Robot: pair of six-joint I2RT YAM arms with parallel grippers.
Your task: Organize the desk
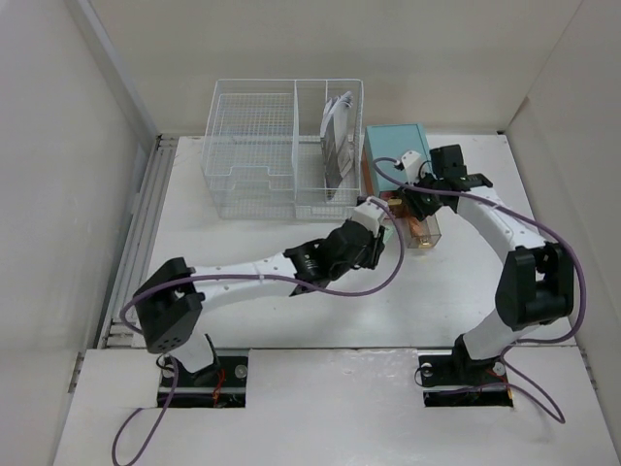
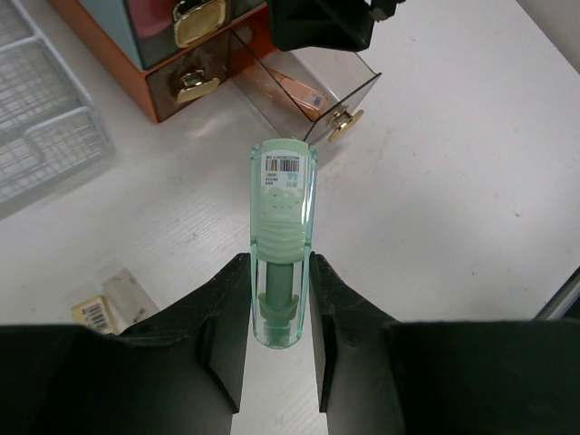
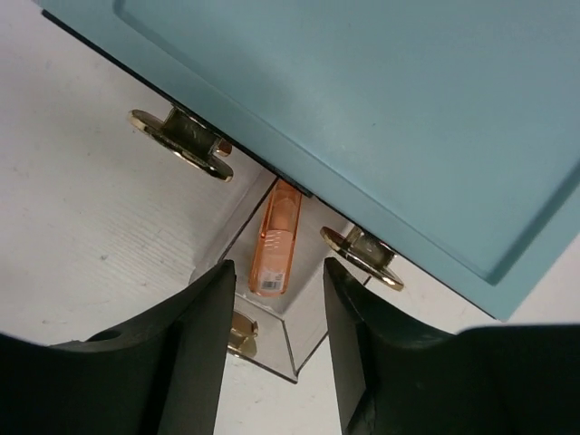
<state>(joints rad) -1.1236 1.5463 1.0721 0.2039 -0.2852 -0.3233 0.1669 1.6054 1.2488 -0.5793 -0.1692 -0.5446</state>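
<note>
1. Check the left gripper [image 2: 279, 265]. It pinches the lower end of a green tube [image 2: 283, 208], one finger on each side, and holds it above the desk [image 1: 243, 238], pointing toward the open drawer [image 1: 424, 231].

2. Check the right gripper [image 3: 276, 272]. Its fingers are spread and hold nothing. It hangs over the same drawer, just in front of the teal box [image 3: 381, 82].

3. Read the progress. The clear drawer is pulled out of the teal box and already contains an orange tube [image 3: 275, 237]. The wire basket [image 1: 252, 146] stands at the back of the desk, beside the teal box, with papers [image 1: 338, 136] upright in its right-hand compartment.

4. Judge what is left. The green tube is not yet stowed; it probably belongs in the drawer beside the orange one. A small labelled scrap [image 2: 107, 306] lies loose on the desk near the basket. You cannot tell from these views what it is. The drawer also needs closing afterwards.
</note>
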